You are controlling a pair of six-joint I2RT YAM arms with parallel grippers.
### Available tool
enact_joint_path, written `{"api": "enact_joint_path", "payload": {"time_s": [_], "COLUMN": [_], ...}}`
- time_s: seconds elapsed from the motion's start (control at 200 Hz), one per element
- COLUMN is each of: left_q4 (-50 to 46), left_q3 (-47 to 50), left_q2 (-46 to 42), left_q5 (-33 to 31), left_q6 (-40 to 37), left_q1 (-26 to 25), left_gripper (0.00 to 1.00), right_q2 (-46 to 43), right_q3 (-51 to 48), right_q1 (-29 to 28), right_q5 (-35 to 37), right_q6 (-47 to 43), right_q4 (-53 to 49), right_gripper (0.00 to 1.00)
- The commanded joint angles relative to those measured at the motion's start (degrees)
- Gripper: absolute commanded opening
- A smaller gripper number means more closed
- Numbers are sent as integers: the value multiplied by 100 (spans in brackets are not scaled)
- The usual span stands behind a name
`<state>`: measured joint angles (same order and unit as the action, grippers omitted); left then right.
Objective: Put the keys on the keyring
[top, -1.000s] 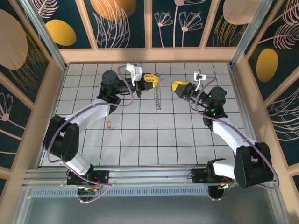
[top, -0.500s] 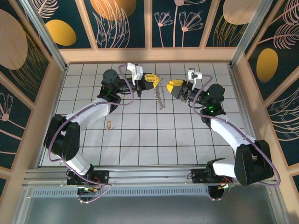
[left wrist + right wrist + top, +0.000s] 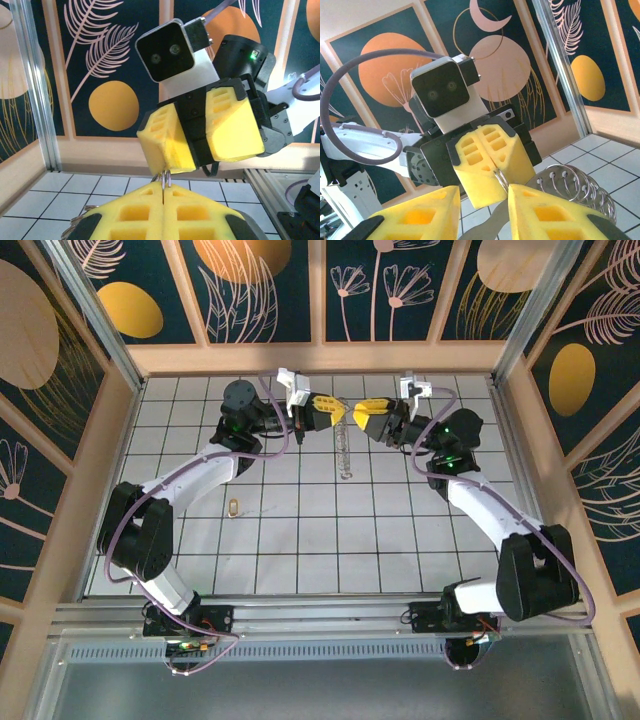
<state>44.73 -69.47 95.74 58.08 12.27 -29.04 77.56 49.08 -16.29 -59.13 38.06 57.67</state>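
A lab-style robot test cell: white gridded tile floor (image 3: 400,540) boxed in by wood-framed dark-blue leaf-printed wall panels (image 3: 400,290), aluminium mounting rail (image 3: 320,616) along the near edge.

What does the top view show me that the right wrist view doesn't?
Top: the key lies alone on the tiles left of centre, and the keyring hangs long and narrow under the left gripper. Right wrist: the keyring's coils up close, and the gap between the right gripper's fingers. Both: the left gripper shut on the keyring, the right gripper close in front of it.
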Motion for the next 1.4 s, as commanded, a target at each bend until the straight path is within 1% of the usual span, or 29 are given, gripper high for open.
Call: {"api": "enact_joint_path", "payload": {"time_s": [0.0, 0.32, 0.871, 1.021, 1.061, 1.146, 1.396], "left_q4": [40, 18, 1, -50, -69, -87, -298], "left_q3": [-205, -225, -260, -290, -308, -321, -414], "left_q2": [6, 23, 23, 41, 49, 56, 87], "left_q5": [140, 209, 250, 256, 252, 255, 282], "left_q6": [56, 76, 139, 144, 143, 138, 88], "left_q1": [-14, -14, -23, -23, -23, -23, -23], "left_gripper": [0, 0, 0, 0, 0, 0, 0], "right_q2": [98, 249, 536, 574, 574, 526, 6], "right_q3": [179, 262, 356, 421, 425, 394, 4], "right_q1": [-15, -21, -87, -114, -116, -90, 262], "right_q5": [-213, -121, -180, -230, -228, -166, 49], "right_q6": [267, 306, 377, 304, 290, 225, 212], "right_q4": [626, 658, 676, 569, 543, 450, 259], "right_gripper": [31, 31, 32, 27, 28, 35, 39]}}
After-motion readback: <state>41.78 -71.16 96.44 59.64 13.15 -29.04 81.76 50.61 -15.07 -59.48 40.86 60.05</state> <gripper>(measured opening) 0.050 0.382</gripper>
